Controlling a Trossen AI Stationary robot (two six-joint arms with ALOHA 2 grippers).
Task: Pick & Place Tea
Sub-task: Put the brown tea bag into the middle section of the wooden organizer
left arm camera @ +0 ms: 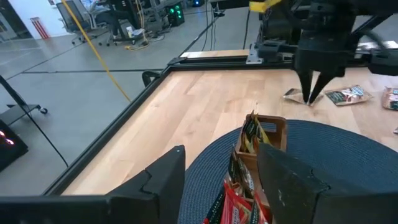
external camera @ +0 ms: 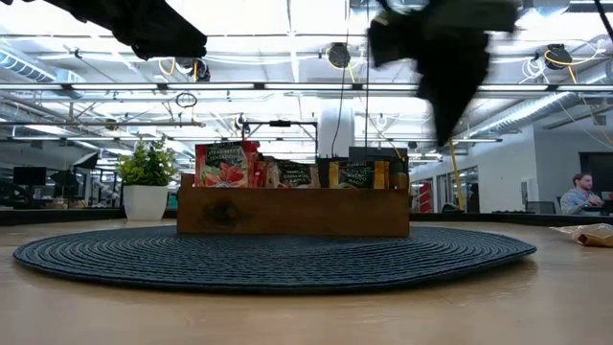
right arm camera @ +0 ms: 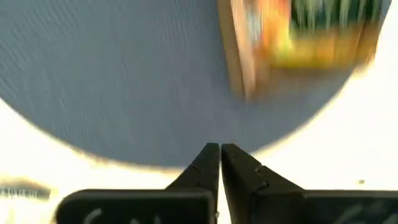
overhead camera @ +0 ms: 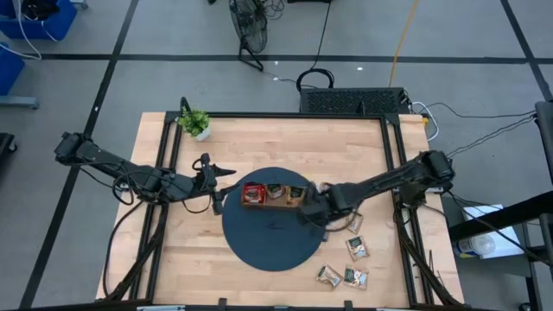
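The pale, smooth wooden table (overhead camera: 259,138) shows a light grain and is edged by a black metal frame (overhead camera: 285,114). The round dark-blue mat (overhead camera: 268,242) looks like woven, ribbed cloth, matt. The brown wooden tray (external camera: 292,212) has a dull, plain finish. The red, orange and green paper tea sachets (external camera: 222,165) look slightly glossy. The matt black fingers (right arm camera: 239,168) look like plastic.

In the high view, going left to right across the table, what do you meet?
Potted plant → left gripper → wooden tray with sachets, on the dark round mat → right gripper → loose tea sachets on the bare wood.
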